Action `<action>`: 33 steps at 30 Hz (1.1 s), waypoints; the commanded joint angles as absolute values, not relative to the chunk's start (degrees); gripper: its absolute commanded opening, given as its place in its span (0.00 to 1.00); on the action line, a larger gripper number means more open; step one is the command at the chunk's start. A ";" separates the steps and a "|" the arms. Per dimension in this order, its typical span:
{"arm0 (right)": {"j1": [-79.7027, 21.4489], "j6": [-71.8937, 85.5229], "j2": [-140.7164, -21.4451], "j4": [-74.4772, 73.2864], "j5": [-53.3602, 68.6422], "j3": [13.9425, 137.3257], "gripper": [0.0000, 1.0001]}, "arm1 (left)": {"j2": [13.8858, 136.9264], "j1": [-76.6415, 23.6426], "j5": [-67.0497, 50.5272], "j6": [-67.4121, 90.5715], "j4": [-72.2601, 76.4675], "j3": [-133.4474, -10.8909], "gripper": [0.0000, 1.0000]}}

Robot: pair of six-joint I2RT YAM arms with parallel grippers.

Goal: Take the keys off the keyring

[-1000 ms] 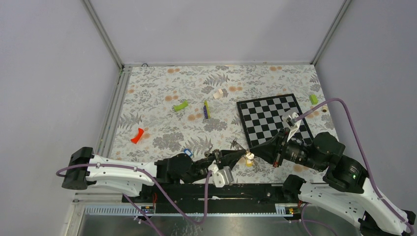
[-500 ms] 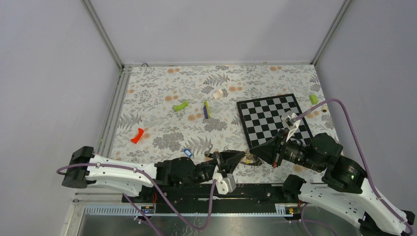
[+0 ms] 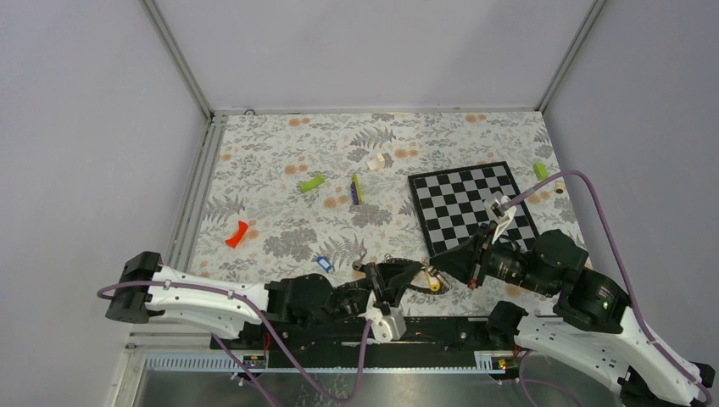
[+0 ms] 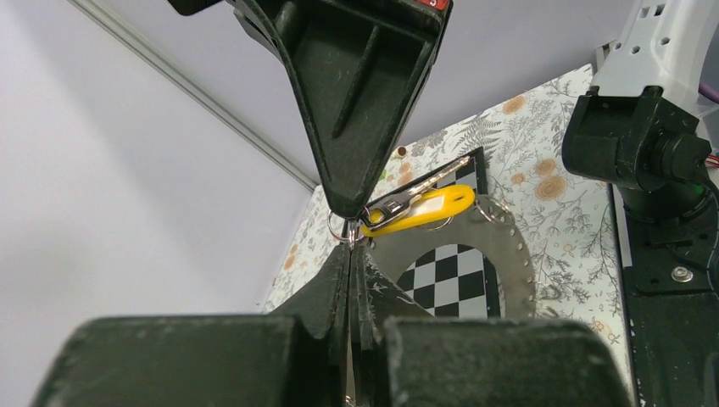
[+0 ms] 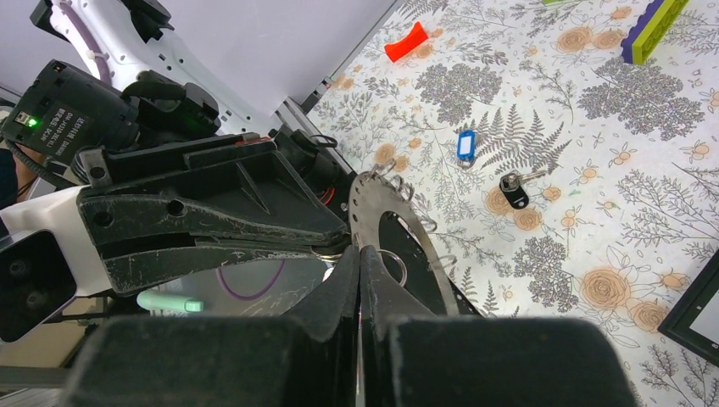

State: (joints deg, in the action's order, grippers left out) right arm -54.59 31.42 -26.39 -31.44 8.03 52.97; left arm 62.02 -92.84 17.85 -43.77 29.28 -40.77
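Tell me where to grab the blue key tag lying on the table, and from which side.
Probably best: grip the blue key tag across its two long edges, coming straight down from above. It lies flat on the table, clear of other things, so only its narrow width offers opposing sides to pinch.

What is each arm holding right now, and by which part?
The left fingers and right fingers are both shut, tips meeting, apparently pinching the small loop at the end of the yellow key, not its tag.
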 commanded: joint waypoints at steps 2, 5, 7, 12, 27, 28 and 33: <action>-54.49 32.81 -26.67 -30.28 7.20 52.82 0.00 | 59.48 -93.81 18.25 -47.58 36.58 -40.48 0.00; -54.47 33.08 -26.72 -29.88 7.46 52.70 0.00 | 59.11 -94.25 17.77 -49.77 38.17 -39.43 0.00; -54.49 33.29 -26.74 -29.76 7.64 52.60 0.00 | 58.91 -94.71 17.91 -50.78 39.11 -38.87 0.00; -54.49 33.74 -26.72 -29.74 7.65 52.38 0.00 | 58.63 -95.50 18.51 -52.77 41.14 -37.62 0.00; -54.49 36.06 -26.91 -28.74 8.52 50.35 0.00 | 58.98 -96.76 18.45 -55.89 43.76 -36.64 0.00; -54.49 36.17 -26.93 -28.78 8.52 50.24 0.00 | 59.02 -96.83 18.48 -56.06 43.87 -36.65 0.00; -54.49 36.94 -27.06 -28.81 8.44 49.63 0.00 | 58.87 -97.29 18.88 -57.10 44.87 -36.15 0.00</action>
